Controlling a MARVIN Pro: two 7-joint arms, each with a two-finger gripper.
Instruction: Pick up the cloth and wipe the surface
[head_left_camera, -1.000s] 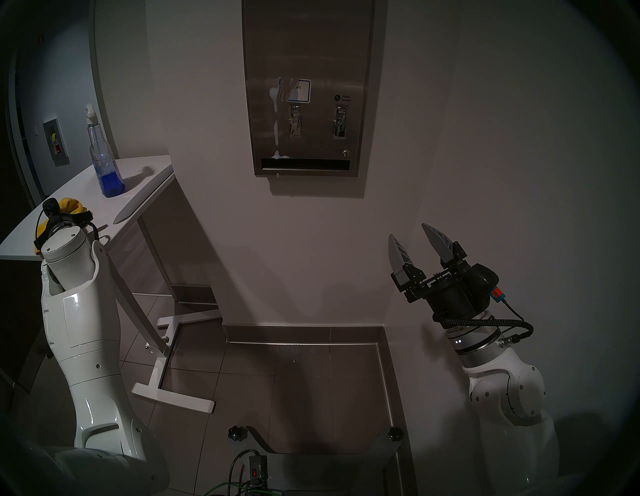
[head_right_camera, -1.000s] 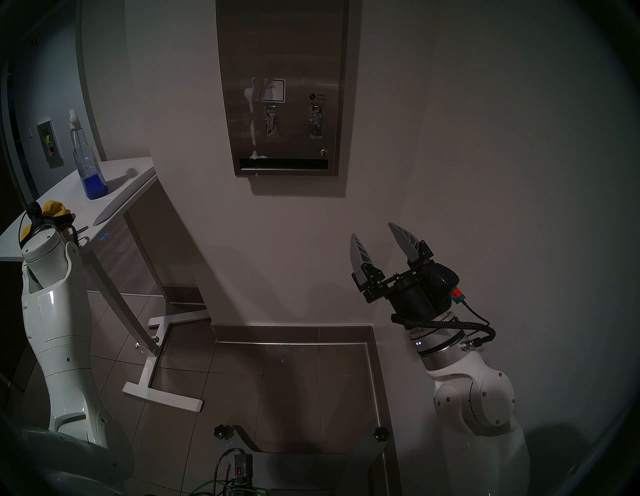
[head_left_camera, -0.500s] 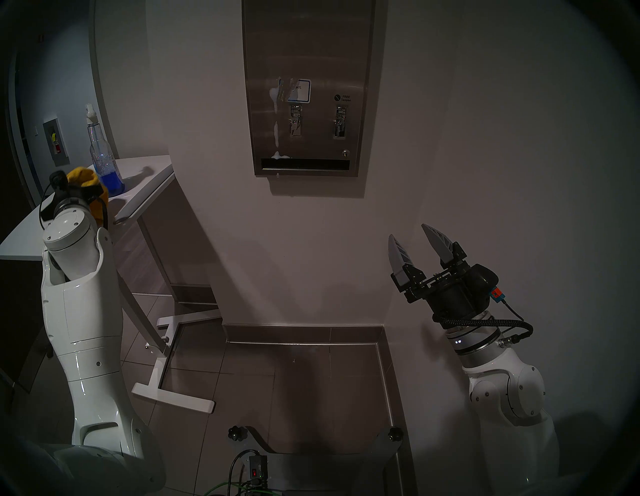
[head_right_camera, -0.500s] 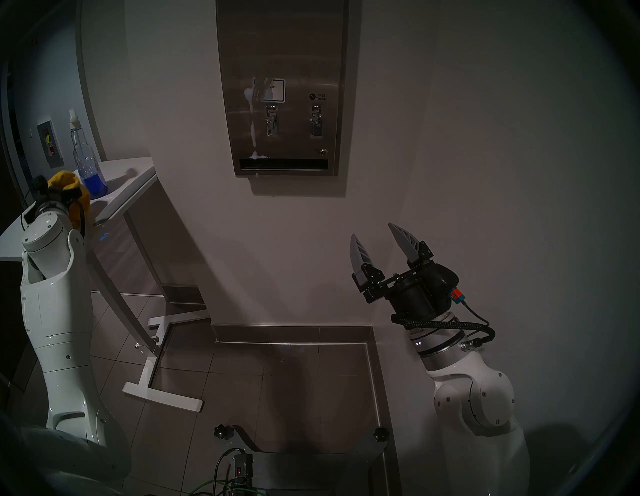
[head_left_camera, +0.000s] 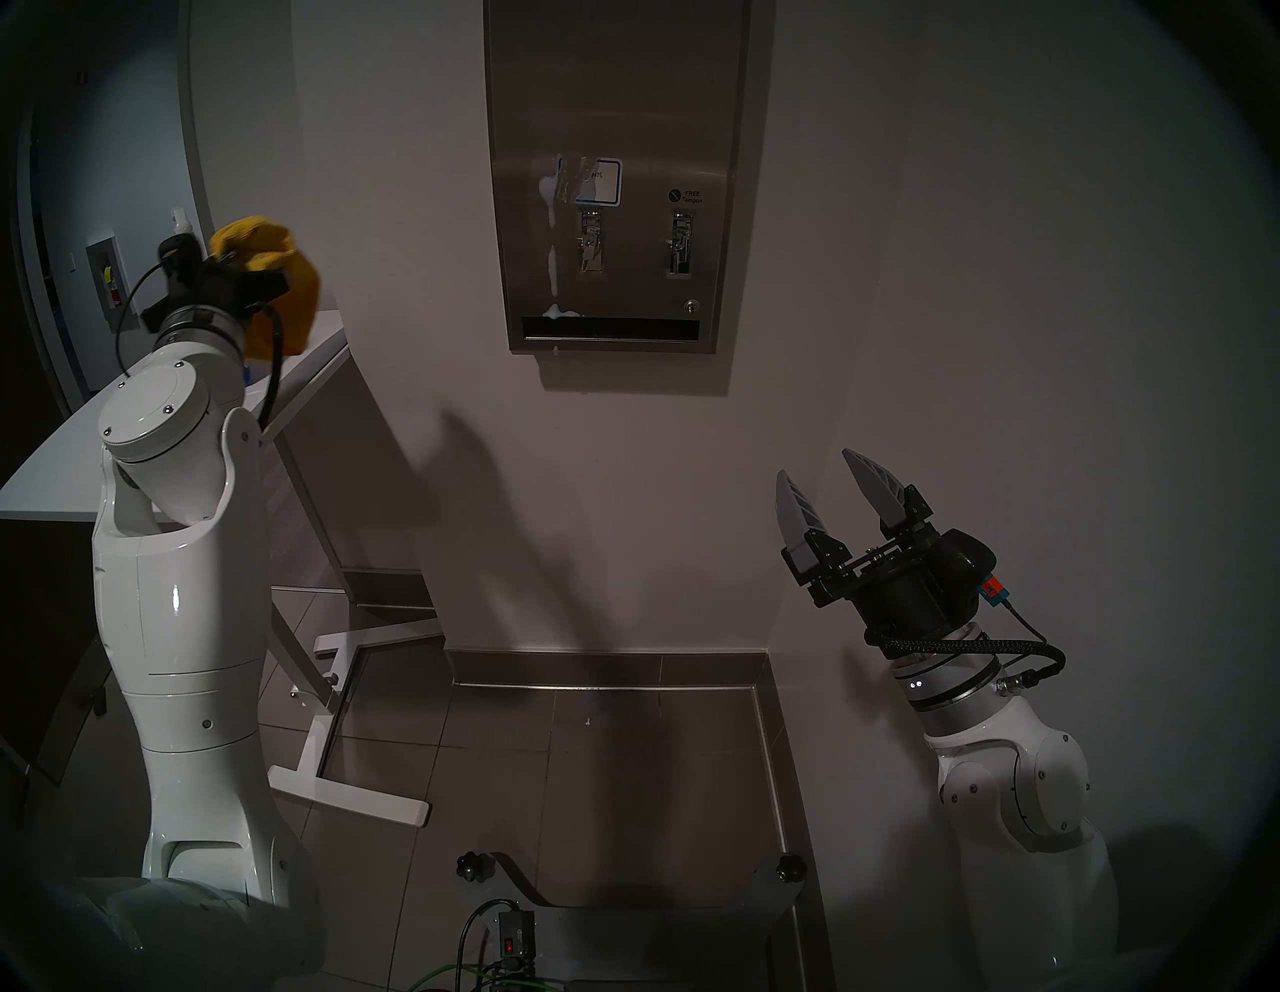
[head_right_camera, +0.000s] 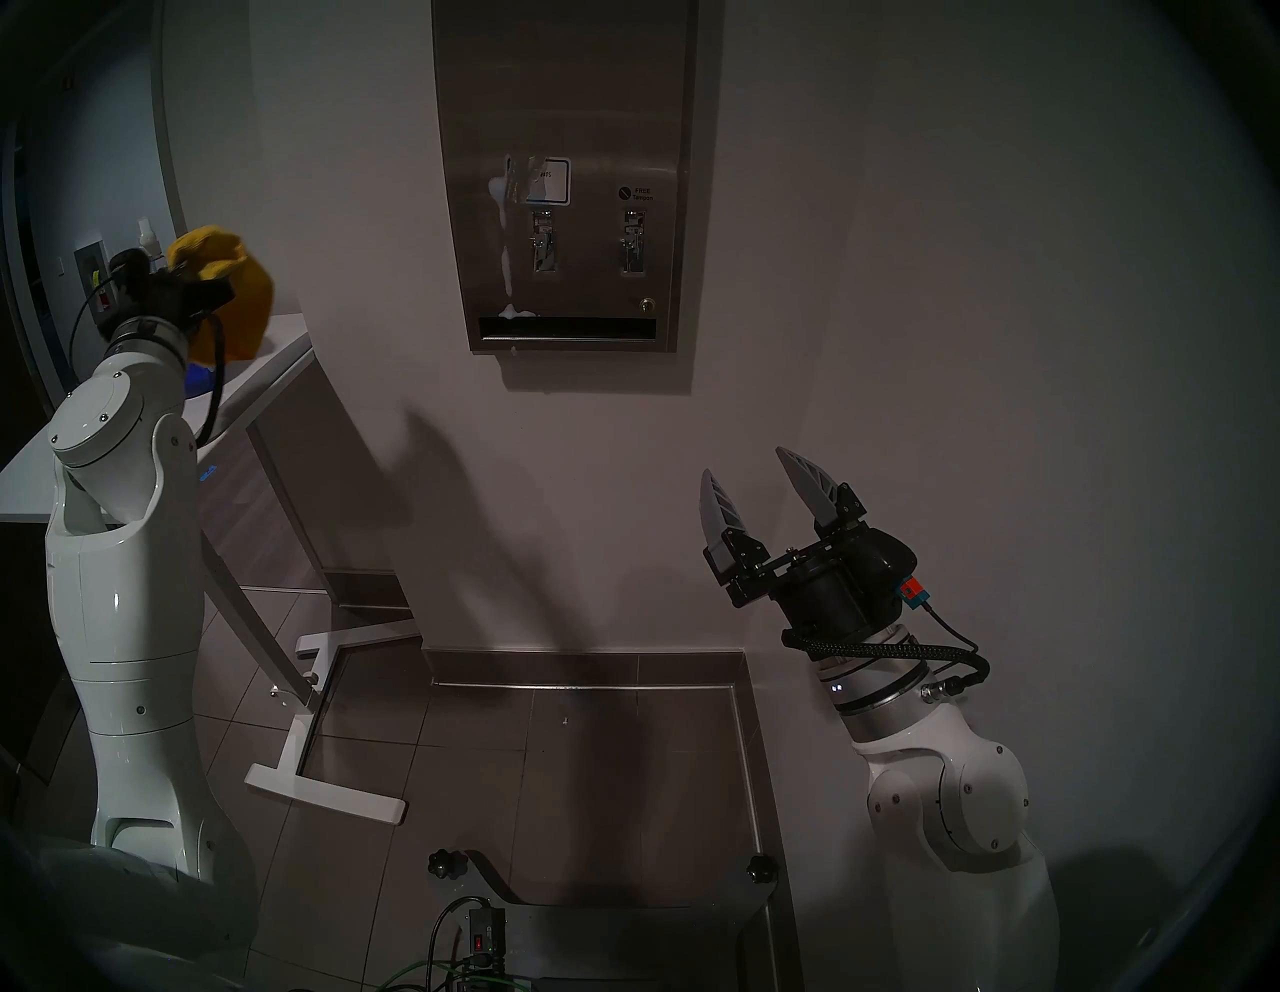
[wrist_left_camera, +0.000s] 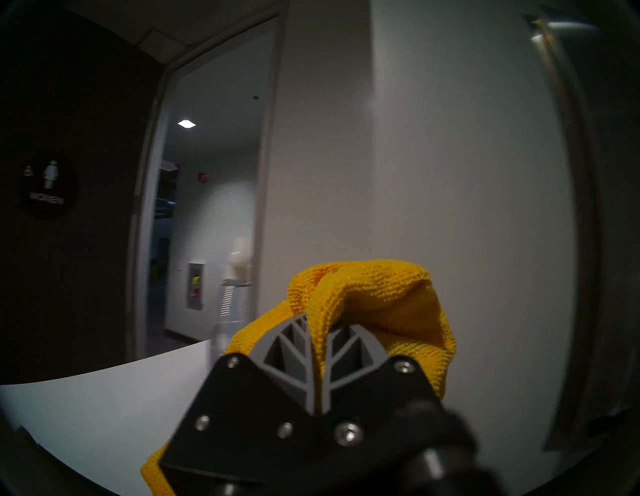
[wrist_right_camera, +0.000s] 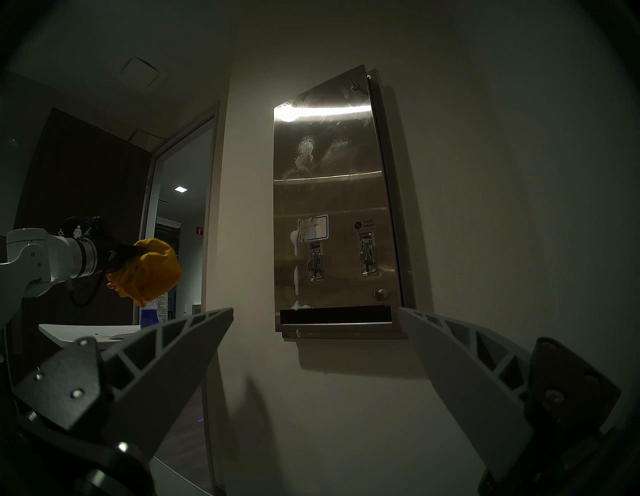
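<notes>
cloth (head_left_camera: 277, 277): 1 | dispenser panel (head_left_camera: 623, 104): 1 | coin mechanisms (head_left_camera: 591, 242): 2 | spray bottle (wrist_right_camera: 154, 310): 1 | end effectors (head_left_camera: 834, 478): 2

The cloth (head_left_camera: 277, 277) hangs above the table (head_left_camera: 55, 471), left of the wall-mounted dispenser panel (head_left_camera: 616, 104).

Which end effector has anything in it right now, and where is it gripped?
The left end effector pinches a fold in the bunched mustard-yellow microfibre cloth; the rest drapes around it. The right end effector is open, empty.

The left gripper (head_left_camera: 239, 260) holds the cloth (head_left_camera: 277, 284) up in the air. Bare wall (head_left_camera: 415, 228) lies open toward three o'clock, all the way to the steel panel (head_left_camera: 616, 104). The white table (head_left_camera: 62, 464) and spray bottle (wrist_right_camera: 154, 308) sit below, toward six o'clock.
</notes>
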